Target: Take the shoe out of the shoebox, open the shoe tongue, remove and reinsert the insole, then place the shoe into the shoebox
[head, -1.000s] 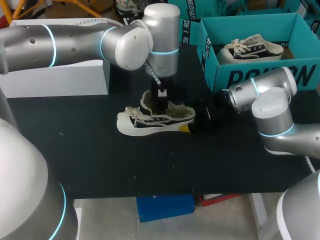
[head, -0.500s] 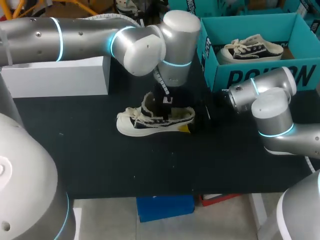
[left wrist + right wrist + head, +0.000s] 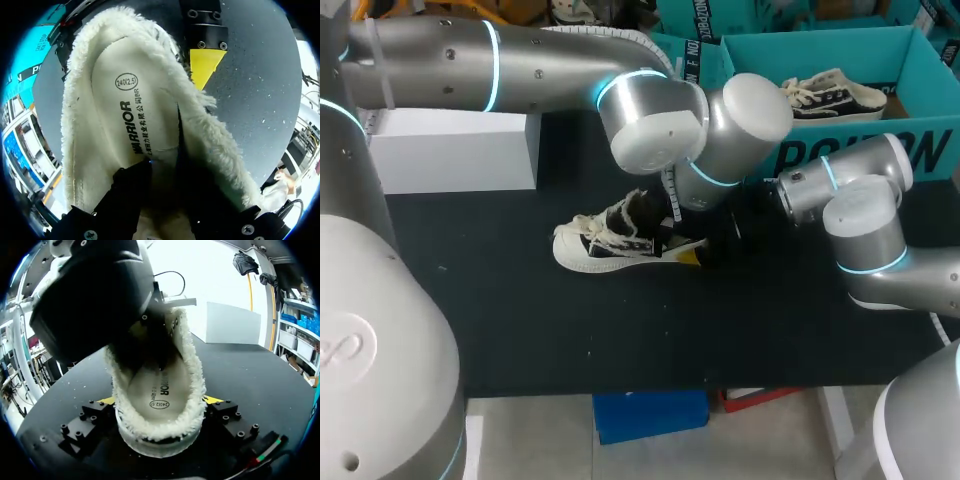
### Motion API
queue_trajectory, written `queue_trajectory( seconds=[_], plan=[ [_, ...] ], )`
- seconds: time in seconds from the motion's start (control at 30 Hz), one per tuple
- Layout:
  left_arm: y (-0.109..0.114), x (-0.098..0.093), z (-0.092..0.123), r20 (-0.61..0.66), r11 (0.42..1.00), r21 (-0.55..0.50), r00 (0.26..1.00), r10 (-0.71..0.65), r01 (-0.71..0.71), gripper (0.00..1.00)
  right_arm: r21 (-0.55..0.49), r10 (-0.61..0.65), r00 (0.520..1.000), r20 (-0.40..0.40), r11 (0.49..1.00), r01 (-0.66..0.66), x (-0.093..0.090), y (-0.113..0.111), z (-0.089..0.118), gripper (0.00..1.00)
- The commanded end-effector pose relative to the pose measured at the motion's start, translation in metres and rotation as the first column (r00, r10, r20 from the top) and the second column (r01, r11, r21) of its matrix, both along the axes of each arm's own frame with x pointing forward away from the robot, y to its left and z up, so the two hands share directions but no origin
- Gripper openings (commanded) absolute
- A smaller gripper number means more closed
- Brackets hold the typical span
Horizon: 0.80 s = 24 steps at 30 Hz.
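Head camera looks down on the counter (image 3: 520, 320) from high behind. Left wrist peers closely into the shoe (image 3: 125, 125); right wrist faces its heel, low.

Black table (image 3: 520, 320). Shoe (image 3: 610, 245) upright on sole, heel between right gripper (image 3: 705, 252) fingers. Teal shoebox (image 3: 840, 155) near, beside gripper. White box (image 3: 450, 150) well ahead, past shoe.

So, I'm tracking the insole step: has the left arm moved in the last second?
Yes: the left arm turned its gripper, which stayed at the shoe opening.
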<state>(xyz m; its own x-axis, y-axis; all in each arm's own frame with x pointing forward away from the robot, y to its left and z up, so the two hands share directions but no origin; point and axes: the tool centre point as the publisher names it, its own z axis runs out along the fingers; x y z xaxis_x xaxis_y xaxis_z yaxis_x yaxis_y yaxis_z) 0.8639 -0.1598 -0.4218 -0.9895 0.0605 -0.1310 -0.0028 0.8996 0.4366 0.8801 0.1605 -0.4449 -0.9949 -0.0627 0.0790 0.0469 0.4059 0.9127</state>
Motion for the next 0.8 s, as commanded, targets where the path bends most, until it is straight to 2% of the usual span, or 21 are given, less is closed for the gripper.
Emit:
queue_trajectory(
  seconds=[0.03, 0.1, 0.2, 0.3, 0.43, 0.63, 0.8],
  plan=[
    [0.024, 0.002, -0.051, 0.109, 0.999, 0.028, 0.994, -0.033, 0.030, 0.28, -0.002, -0.001, 1.000, -0.002, 1.000, 0.001, 0.001, -0.001, -0.003, 0.00],
    [0.029, 0.005, -0.052, 0.143, 0.999, 0.018, 0.989, -0.030, 0.028, 0.23, -0.002, -0.001, 1.000, -0.002, 1.000, 0.001, 0.001, -0.001, -0.003, 0.00],
    [0.036, 0.010, -0.057, 0.187, 0.999, 0.015, 0.981, -0.042, 0.040, 0.20, -0.002, -0.001, 1.000, -0.002, 1.000, 0.001, 0.001, -0.001, -0.003, 0.00],
    [0.043, 0.015, -0.066, 0.220, 0.998, 0.025, 0.974, -0.057, 0.052, 0.22, -0.002, -0.001, 1.000, -0.002, 1.000, 0.001, 0.001, -0.001, -0.003, 0.00],
    [0.053, 0.027, -0.081, 0.257, 0.997, 0.042, 0.963, -0.077, 0.069, 0.30, -0.002, -0.001, 1.000, -0.002, 1.000, 0.001, 0.001, -0.001, -0.003, 0.00],
    [0.063, 0.047, -0.099, 0.317, 0.995, 0.062, 0.943, -0.099, 0.084, 0.27, -0.002, -0.001, 1.000, -0.002, 1.000, 0.001, 0.001, -0.001, -0.003, 0.00],
    [0.076, 0.068, -0.106, 0.384, 0.998, 0.056, 0.922, -0.060, 0.041, 0.27, -0.002, -0.001, 1.000, -0.002, 1.000, 0.001, 0.001, -0.001, -0.003, 0.00]
  ],
)
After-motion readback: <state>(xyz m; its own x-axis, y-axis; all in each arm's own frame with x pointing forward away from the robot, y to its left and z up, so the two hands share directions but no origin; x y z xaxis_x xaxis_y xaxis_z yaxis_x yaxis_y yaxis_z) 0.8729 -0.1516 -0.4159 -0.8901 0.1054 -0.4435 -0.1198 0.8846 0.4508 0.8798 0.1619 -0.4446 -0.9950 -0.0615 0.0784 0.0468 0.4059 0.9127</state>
